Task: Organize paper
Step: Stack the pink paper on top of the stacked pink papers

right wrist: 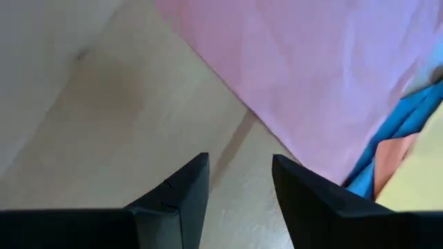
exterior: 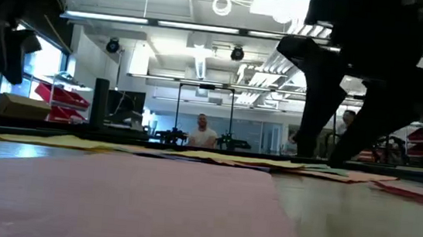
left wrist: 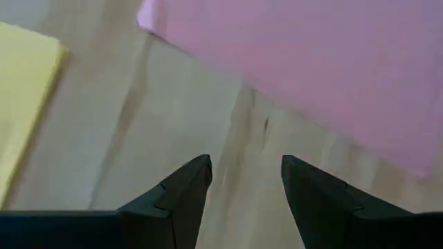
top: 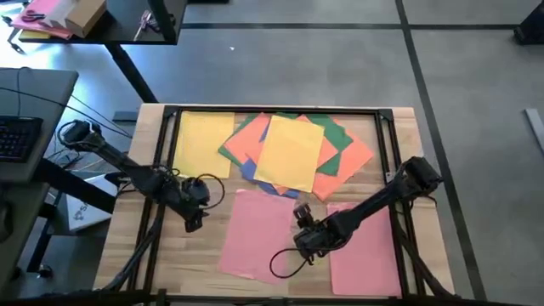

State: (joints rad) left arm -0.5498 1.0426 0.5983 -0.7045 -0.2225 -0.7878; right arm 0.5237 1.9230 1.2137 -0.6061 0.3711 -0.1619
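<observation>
The paper lies in several places on the wooden table. One yellow sheet lies flat at the far left. A loose pile of orange, green, blue and yellow sheets sits at the far middle. A pink sheet lies near the front middle, and another pink sheet at the front right. My left gripper stands open over bare wood, just left of the middle pink sheet. My right gripper stands open over bare wood beside that pink sheet's edge.
A black rail frame borders the work area, and cables loop by both grippers. A desk with a keyboard stands left of the table, and a cardboard box farther off. A person stands in the room behind.
</observation>
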